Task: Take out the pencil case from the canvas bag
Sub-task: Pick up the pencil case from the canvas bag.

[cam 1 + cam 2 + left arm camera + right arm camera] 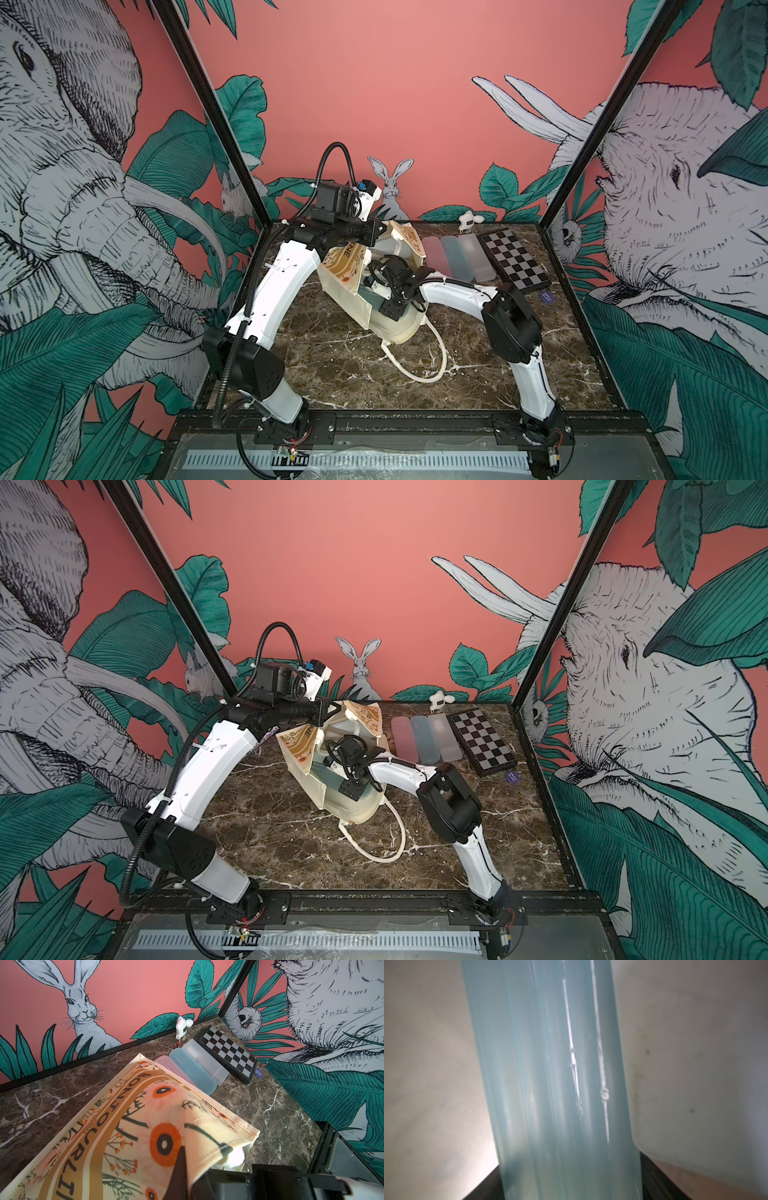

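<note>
- The cream canvas bag point(133, 1130) is matt woven cloth with a stitched hem and a printed face.
- The pale blue translucent plastic pencil case point(550, 1084) inside it is smooth and frosted, with fine whitish scratches.
- The brown marble desk point(332, 365) is polished, white-veined stone.
- The black-and-silver chequered chessboard point(515, 262) has a slight sheen.
- The pink case point(433, 254), blue case point(456, 257) and clear case point(478, 257) are frosted plastic.

Dark marble counter point(332, 365): canvas bag point(343, 270) mid-counter, loop handle point(444, 357) trailing toward the near edge. Toward the far right corner, pink case point(432, 253), blue case point(455, 255), clear case point(478, 257) side by side, chessboard point(515, 259) just beside, purple chip point(547, 296) near.
</note>
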